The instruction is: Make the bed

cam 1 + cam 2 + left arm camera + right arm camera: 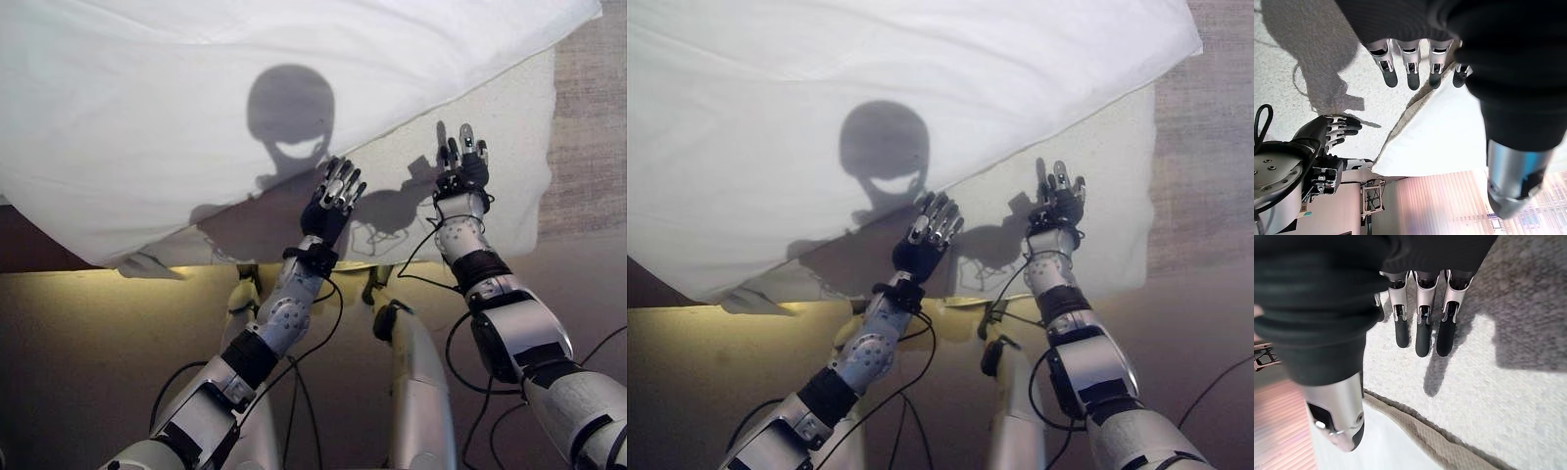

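In the right wrist view we see, closest to the lens, the fingers (1422, 335) of the right hand (462, 168) extended straight and held side by side, their dark tips hovering just above the pale textured mattress cover (1508, 401) without pinching anything; whether the tips touch the surface we cannot tell. The thumb of that hand stands apart from the row, pointing toward the tan piped seam (1425, 431) that runs along the duvet's edge. In the left wrist view we find the fingers (1412, 66) of the left hand (333, 201) likewise straight and relaxed in a row, holding nothing, poised over the line where the white sheet (1444, 137) meets the textured cover; the right hand also shows there, lower down, with its fingers loosely extended. Moving outward to the head views, we see both hands raised over the near edge of the bed (490, 147), the left hand near the lower border of the white duvet (196, 117) and the right hand over the bare mattress cover, well apart from the duvet. The duvet lies askew: it covers the left and far portion of the bed, its near edge runs diagonally up toward the far right corner, and the near right portion of the mattress is left exposed. Beyond the right side of the bed we see grey-brown carpet (588, 117).
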You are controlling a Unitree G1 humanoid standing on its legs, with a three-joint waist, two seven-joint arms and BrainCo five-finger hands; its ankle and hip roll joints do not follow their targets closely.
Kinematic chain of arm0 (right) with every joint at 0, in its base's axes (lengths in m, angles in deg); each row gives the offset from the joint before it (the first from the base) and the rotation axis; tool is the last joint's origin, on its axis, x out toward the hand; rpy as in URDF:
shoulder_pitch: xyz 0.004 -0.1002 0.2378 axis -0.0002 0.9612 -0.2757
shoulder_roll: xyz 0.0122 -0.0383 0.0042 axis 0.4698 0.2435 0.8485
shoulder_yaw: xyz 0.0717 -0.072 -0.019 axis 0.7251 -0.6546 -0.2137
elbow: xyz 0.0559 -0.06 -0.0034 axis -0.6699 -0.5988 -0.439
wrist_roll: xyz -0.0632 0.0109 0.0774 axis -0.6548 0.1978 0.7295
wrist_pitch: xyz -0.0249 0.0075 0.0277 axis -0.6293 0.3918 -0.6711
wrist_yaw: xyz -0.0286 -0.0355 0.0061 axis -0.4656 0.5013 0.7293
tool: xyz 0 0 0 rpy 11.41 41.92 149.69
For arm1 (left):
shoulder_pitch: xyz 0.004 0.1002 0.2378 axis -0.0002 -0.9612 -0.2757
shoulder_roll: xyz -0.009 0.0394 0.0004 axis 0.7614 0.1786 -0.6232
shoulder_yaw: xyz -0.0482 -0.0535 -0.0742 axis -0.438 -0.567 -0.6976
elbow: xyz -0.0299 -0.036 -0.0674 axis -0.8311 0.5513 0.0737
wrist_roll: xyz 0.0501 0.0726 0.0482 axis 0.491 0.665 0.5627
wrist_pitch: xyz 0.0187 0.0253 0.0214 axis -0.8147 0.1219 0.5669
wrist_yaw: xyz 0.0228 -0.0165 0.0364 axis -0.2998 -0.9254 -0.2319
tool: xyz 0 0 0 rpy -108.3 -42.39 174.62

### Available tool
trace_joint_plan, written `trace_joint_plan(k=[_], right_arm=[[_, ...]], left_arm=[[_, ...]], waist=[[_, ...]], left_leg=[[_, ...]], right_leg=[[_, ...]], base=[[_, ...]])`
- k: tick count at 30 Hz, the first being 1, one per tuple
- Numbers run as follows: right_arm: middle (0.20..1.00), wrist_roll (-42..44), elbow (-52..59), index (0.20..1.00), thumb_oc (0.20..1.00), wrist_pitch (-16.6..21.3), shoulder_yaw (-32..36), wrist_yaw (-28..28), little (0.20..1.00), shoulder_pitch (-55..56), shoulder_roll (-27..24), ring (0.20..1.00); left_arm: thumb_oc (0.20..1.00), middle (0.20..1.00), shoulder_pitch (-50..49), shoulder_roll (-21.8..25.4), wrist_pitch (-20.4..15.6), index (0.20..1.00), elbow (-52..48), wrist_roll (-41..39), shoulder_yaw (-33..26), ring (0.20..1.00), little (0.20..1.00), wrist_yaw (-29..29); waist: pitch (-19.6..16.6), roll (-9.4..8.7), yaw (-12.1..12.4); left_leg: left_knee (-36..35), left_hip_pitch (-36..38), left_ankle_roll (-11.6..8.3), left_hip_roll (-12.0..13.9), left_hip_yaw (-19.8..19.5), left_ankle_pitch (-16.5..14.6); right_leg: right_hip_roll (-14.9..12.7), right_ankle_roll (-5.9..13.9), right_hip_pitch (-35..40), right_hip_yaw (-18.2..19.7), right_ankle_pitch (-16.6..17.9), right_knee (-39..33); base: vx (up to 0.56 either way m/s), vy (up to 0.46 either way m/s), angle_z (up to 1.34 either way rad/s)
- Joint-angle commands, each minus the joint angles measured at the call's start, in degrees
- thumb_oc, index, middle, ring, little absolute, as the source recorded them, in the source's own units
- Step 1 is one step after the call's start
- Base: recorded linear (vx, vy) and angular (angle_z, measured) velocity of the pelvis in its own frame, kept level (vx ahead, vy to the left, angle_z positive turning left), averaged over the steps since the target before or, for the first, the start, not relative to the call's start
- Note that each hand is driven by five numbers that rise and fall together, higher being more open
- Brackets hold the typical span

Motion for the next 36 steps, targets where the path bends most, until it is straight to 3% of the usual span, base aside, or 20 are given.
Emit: trace_joint_plan(k=[1, 8, 17, 23, 36], right_arm=[[1.000, -3.46, 5.07, 1.000, 1.000, 2.46, 0.15, 0.21, 1.000, 0.14, -0.63, 1.000], [1.000, -3.20, 3.13, 1.000, 1.000, 1.53, -2.02, 4.10, 1.000, -2.82, -4.21, 1.000], [1.000, 1.36, -10.63, 1.000, 1.000, -1.95, -5.07, 8.24, 1.000, -13.51, -12.55, 1.000], [1.000, 2.94, -23.45, 1.000, 1.000, -7.03, -7.15, 9.59, 1.000, -19.17, -19.55, 1.000], [1.000, 8.11, -27.93, 1.000, 1.000, -11.06, -4.86, 14.58, 1.000, -18.58, -23.83, 1.000]], left_arm=[[1.000, 1.000, -0.06, -1.25, -1.79, 1.000, -5.71, 0.99, -0.35, 1.000, 1.000, -0.90], [1.000, 1.000, -0.78, -0.39, -2.01, 1.000, -6.13, 1.11, -0.39, 1.000, 1.000, -2.47], [1.000, 1.000, -2.51, 2.49, -0.90, 1.000, -7.80, 1.18, 1.71, 1.000, 1.000, -5.12], [1.000, 1.000, -3.67, 4.98, 0.50, 1.000, -10.32, 1.70, 3.62, 1.000, 1.000, -7.33], [1.000, 1.000, -9.28, 9.83, 2.86, 1.000, -17.30, 2.88, 1.59, 1.000, 1.000, -11.25]], waist=[[-0.41, -1.32, 0.70], [-0.41, -1.05, 1.40], [-0.41, -0.15, 3.48], [-0.41, 1.61, 5.53], [-0.41, 4.82, 8.13]], left_leg=[[3.69, -1.09, 0.01, 0.65, -0.19, -5.33], [3.93, -1.92, 0.07, 0.58, -0.62, -5.22], [2.93, -2.55, -0.38, 0.58, -1.66, -4.25], [1.39, -3.26, -0.95, 0.85, -3.14, -2.95], [1.07, -4.59, -1.63, 1.74, -4.93, -1.66]], right_leg=[[-0.67, 3.09, 0.16, 0.20, 3.03, -5.04], [-0.89, 3.20, -0.21, -0.14, 2.81, -4.59], [-0.68, 3.22, -0.70, -1.01, 1.55, -2.96], [-0.25, 3.22, -1.89, -1.73, -0.31, -0.77], [0.30, 2.41, -6.48, -1.96, -4.87, 6.94]], base=[[0.00, 0.000, 0.00], [0.00, 0.000, 0.00], [0.01, -0.026, 0.02], [0.04, -0.060, 0.05], [0.05, -0.096, 0.11]])
